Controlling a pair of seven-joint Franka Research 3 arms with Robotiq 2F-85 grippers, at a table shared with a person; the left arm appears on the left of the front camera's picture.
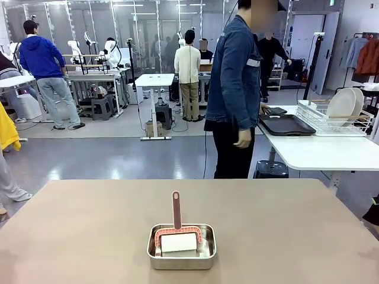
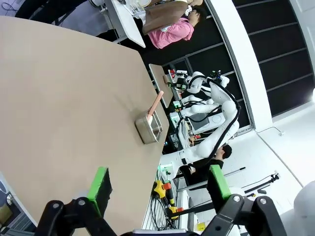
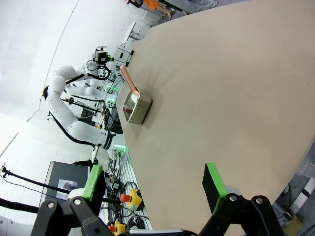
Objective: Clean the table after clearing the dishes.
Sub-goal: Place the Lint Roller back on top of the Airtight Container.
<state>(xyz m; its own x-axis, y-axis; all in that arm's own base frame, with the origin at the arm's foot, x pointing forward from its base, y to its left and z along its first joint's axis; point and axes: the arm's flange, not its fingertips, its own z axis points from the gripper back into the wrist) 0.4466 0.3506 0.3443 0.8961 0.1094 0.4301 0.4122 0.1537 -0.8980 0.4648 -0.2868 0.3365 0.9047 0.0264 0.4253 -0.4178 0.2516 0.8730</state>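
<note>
The wide beige counter [image 1: 284, 231] has no dishes on it. A shiny steel pan [image 1: 181, 246] sits near the robot's edge, in the middle between both arms. The pink brush handle [image 1: 176, 210] stands up. The left tool [image 2: 160, 189] and right tool [image 3: 155, 187] are wide open and hold nothing.

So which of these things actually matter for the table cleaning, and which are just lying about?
Part of the job:
- the table, its beige top to be cleaned
- the steel pan holding a brush and a white block

Just there:
- the plates in the rack and the dark tray, on the white table
- the person beside the white table
- the stool
</note>
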